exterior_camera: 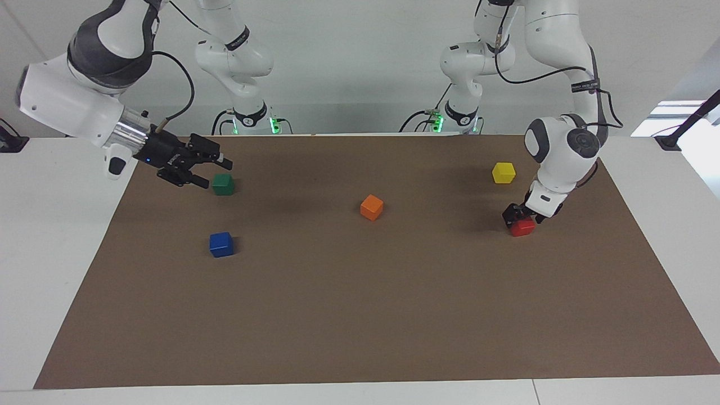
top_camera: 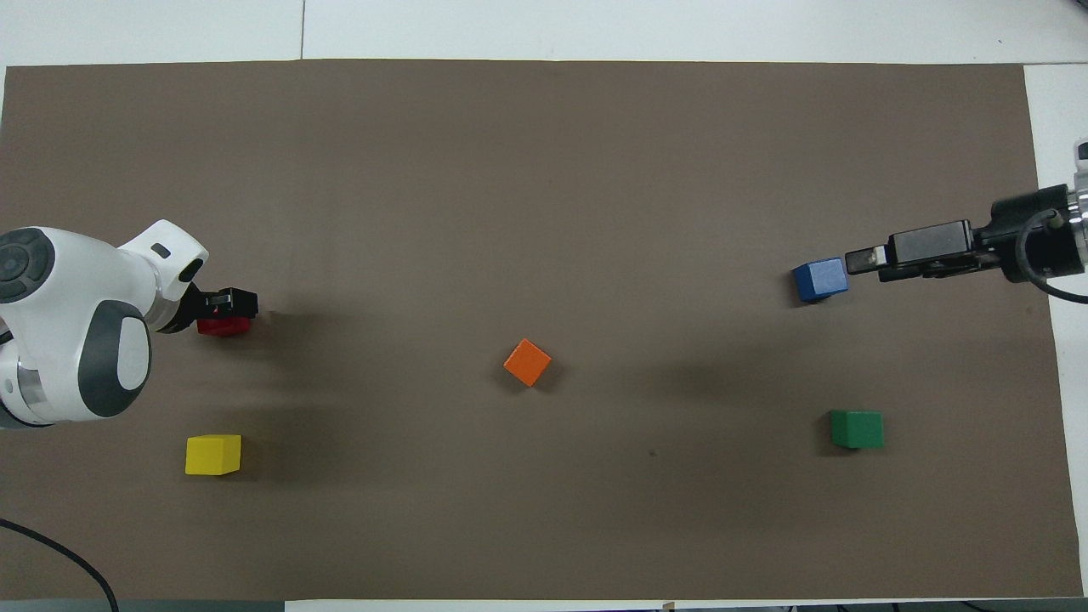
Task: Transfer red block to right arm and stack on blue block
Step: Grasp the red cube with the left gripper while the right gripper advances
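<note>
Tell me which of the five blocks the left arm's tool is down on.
The red block. The left tool sits right on it, at that arm's end of the mat; the yellow, orange, green and blue blocks lie untouched.

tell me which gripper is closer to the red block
Left. The left gripper is right down at the red block; the right gripper is up beside the blue block.

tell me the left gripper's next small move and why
Probably close on the red block: the left gripper is open and down around it on the mat, and the block must be lifted before passing to the right gripper, which hangs open by the blue block.
</note>
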`<state>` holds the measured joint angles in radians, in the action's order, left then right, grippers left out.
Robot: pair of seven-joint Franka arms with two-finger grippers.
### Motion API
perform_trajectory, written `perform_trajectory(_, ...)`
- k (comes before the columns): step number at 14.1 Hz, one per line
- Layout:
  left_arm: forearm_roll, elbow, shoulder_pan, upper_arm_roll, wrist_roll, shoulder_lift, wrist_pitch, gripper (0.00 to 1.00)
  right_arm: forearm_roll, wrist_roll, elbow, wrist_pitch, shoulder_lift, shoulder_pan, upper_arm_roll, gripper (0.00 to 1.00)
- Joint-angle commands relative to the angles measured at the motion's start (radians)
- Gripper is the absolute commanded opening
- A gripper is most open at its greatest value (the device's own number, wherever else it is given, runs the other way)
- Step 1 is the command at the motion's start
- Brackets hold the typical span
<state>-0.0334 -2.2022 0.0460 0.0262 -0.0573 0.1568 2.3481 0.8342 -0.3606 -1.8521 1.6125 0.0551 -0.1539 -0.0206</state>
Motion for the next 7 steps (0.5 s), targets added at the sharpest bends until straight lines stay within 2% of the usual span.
perform_trajectory(1, 0.013, -0.013, -0.002, -0.002, 0.004, 0.018, 0.028, 1.0, 0.229, -0.072, -0.137, -0.02, -0.018, -0.015, 0.008, 1.0)
perform_trajectory(2, 0.013, -0.002, -0.003, -0.002, -0.001, 0.02, 0.017, 0.9, 0.309, -0.098, -0.171, -0.043, -0.009, -0.016, 0.008, 1.0)
perform_trajectory(4, 0.013, 0.015, -0.005, -0.002, -0.045, 0.021, -0.016, 0.21, 0.399, -0.115, -0.202, -0.087, 0.0, -0.015, 0.008, 1.0)
perform_trajectory(5, 0.013, 0.025, -0.005, -0.002, -0.05, 0.023, -0.033, 0.0, 0.442, -0.124, -0.213, -0.126, 0.017, -0.015, 0.008, 1.0)
perform_trajectory(6, 0.018, 0.036, -0.005, -0.002, -0.065, 0.024, -0.053, 0.0, 0.503, -0.176, -0.231, -0.182, 0.058, -0.021, 0.008, 1.0)
perform_trajectory(7, 0.035, 0.056, -0.002, -0.002, -0.128, 0.026, -0.084, 0.0, 0.57, -0.277, -0.236, -0.257, 0.134, -0.03, 0.008, 1.0)
